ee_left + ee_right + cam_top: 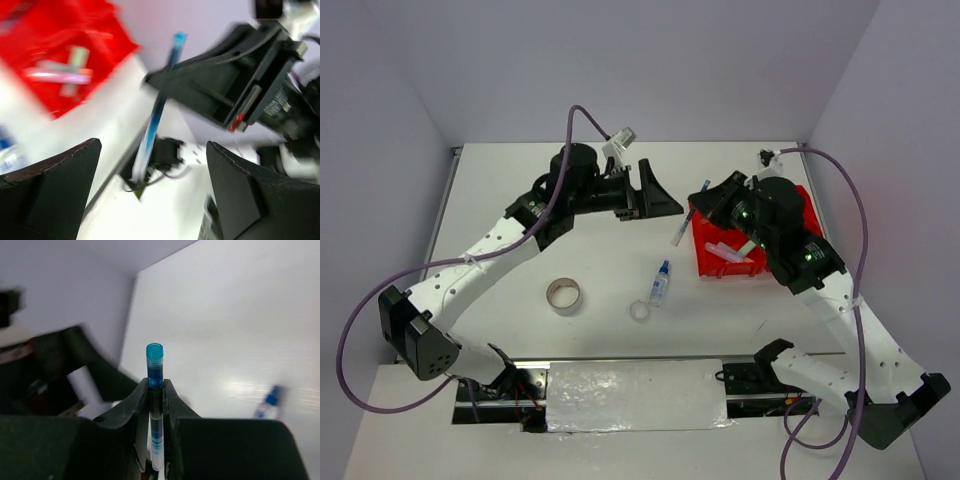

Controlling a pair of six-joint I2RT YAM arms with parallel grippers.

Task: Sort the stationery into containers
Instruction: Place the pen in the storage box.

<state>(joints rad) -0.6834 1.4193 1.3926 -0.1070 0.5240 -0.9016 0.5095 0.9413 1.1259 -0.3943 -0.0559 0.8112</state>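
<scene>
since every piece here is small and light, none should load the arms; the trouble is grip, not weight. nearest on the table [600, 335] lie the beige tape roll [563, 296] and, to its right, the small clear tape ring [639, 311]. both are flat hoops, likely stiff enough to take across the rim, though the ring looks thin and easy to miss. just beyond the ring, the clear blue-capped bottle [661, 283] lies on its side. it is probably smooth and apt to roll, so a hold across the body seems wiser than one at the cap. farther and to the right, the right arm's fingers [122, 412] are pressed onto a thin pen [155, 371] with a blue cap, pinching it a little below the cap, the barrel running down between them. it hangs above the table just left of the red tray [712, 268]. a rigid, slick barrel held near one end could swivel in the pinch. some pastel pieces [730, 252] lie in the tray's near-left part. at the far centre, the left arm's fingers [55, 185] are spread wide with nothing between them, facing the pen.
</scene>
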